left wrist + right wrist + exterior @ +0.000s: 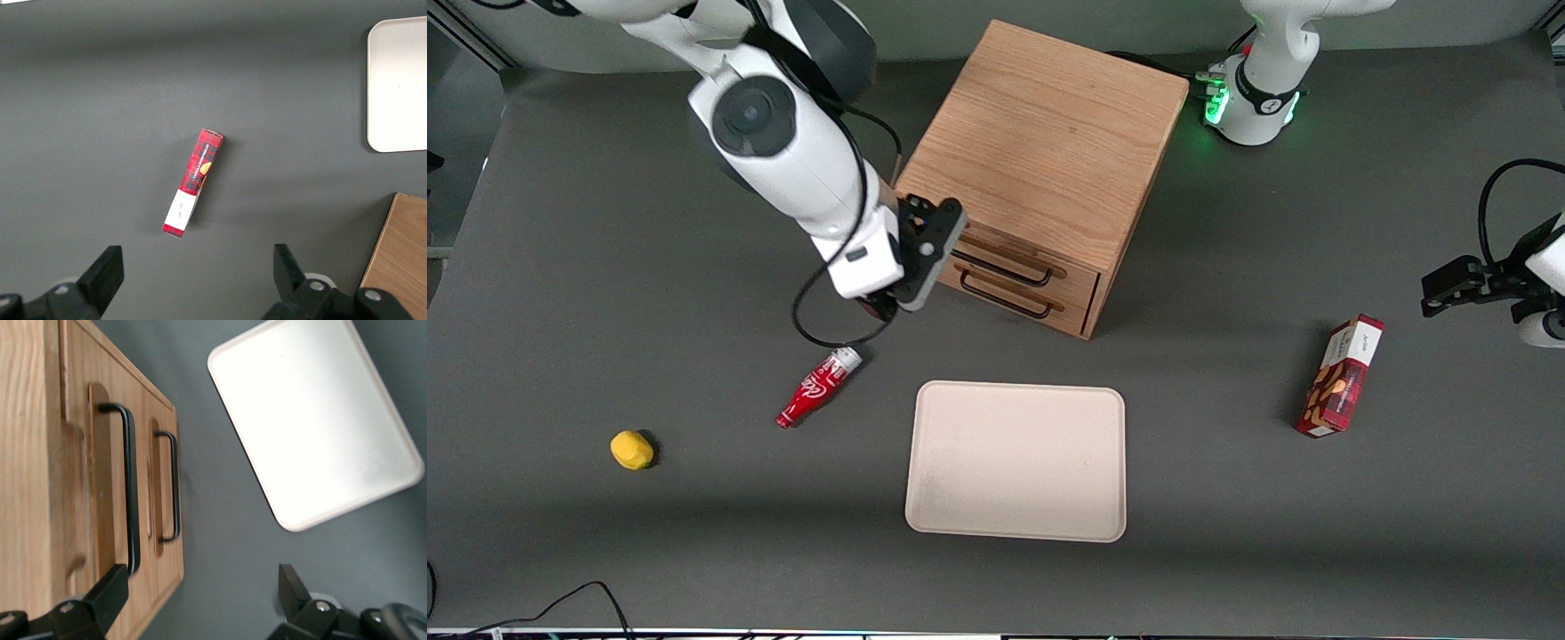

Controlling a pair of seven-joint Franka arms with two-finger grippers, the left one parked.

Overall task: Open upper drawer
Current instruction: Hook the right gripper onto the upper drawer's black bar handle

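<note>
Dark table, gripper (pixel 903 289) open beside upper drawer (pixel 1009 260)

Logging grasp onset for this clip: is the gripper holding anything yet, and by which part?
Nothing is held. The gripper is open, in front of the cabinet near one end of the upper drawer's handle, with no finger closed on it.
</note>
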